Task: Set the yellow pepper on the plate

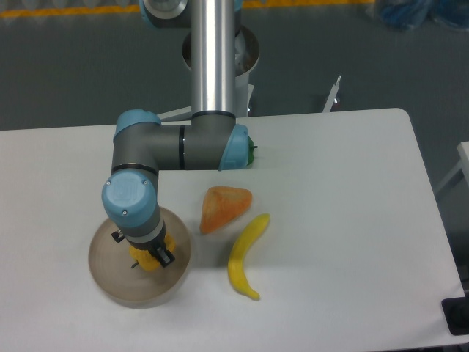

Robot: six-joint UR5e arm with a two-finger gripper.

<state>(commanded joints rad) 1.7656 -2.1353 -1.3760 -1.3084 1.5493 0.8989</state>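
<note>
The yellow pepper [149, 259] is held in my gripper [146, 254], which is shut on it. Both are over the middle of the round beige-grey plate [117, 282] at the front left of the table. I cannot tell whether the pepper touches the plate's surface. The wrist and forearm cover the plate's far part.
An orange wedge-shaped piece [223, 207] lies right of the plate, and a curved yellow banana [245, 255] lies beside it toward the front. A green pepper [250, 152] is mostly hidden behind the arm's elbow. The robot base [220, 55] stands behind the table's far edge.
</note>
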